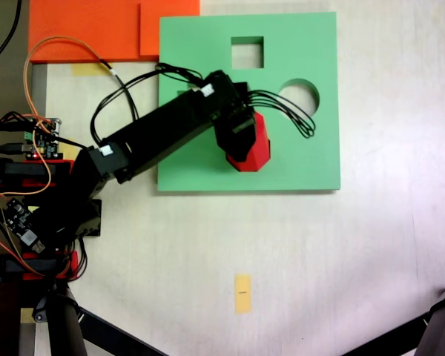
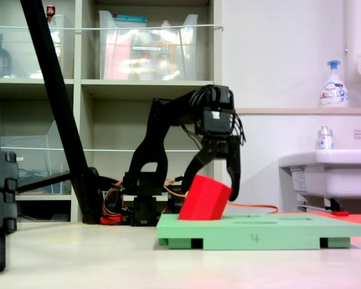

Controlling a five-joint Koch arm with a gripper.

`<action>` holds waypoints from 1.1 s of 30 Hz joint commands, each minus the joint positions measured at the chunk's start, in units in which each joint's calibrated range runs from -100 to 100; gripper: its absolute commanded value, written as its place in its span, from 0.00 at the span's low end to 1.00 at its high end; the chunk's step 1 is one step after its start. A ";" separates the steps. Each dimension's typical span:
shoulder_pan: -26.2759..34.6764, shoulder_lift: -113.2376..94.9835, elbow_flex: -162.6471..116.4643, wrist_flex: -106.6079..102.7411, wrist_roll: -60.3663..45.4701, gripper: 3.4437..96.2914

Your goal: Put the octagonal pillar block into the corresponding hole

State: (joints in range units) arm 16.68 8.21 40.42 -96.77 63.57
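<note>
In the second exterior view, at the centre of the frame, the gripper (image 2: 212,179) hangs from the black Koch arm (image 2: 168,129) with its two fingers spread around the octagonal pillar block (image 2: 205,198). One finger reaches down past the block's right side, the other curves over its upper left, but whether they squeeze it or merely straddle it I cannot tell. The red block leans, its lower end sunk at the top face of the green foam board (image 2: 259,232), which suggests it is caught partway into a cutout, presumably the corresponding hole, though the block covers that opening. In the first exterior view the block (image 1: 252,152) sits centre-low on the board (image 1: 311,167), below the square cutout (image 1: 247,52) and left of the round cutout (image 1: 300,96). The tilt probably means it needs straightening to drop in.
</note>
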 commanded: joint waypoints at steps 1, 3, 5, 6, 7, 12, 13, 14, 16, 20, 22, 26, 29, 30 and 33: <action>0.54 -0.11 2.45 2.55 -1.22 0.39; 0.54 -0.25 1.85 2.55 -1.22 0.40; 0.54 -0.25 1.75 2.55 -1.22 0.45; 0.54 -0.11 1.75 2.55 -1.22 0.50; 0.54 -0.25 1.75 2.55 -1.22 0.54; 0.49 -0.11 1.75 2.55 -0.68 0.76; 0.49 -0.25 1.75 2.55 -0.59 0.79; 0.44 -0.25 1.75 2.55 -0.59 0.83; 0.34 -0.39 1.75 2.55 -0.59 0.85; 0.20 -0.81 1.75 2.45 -0.54 0.85; 0.15 -0.81 1.75 2.45 -0.59 0.85; -0.10 -0.81 1.65 2.35 -0.59 0.85; -0.59 -1.50 1.05 2.16 -0.59 0.85; -0.78 -1.92 0.56 2.16 -0.63 0.85; -1.47 -3.46 -1.04 2.07 -0.98 0.85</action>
State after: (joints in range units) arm 15.80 8.48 38.66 -96.08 63.22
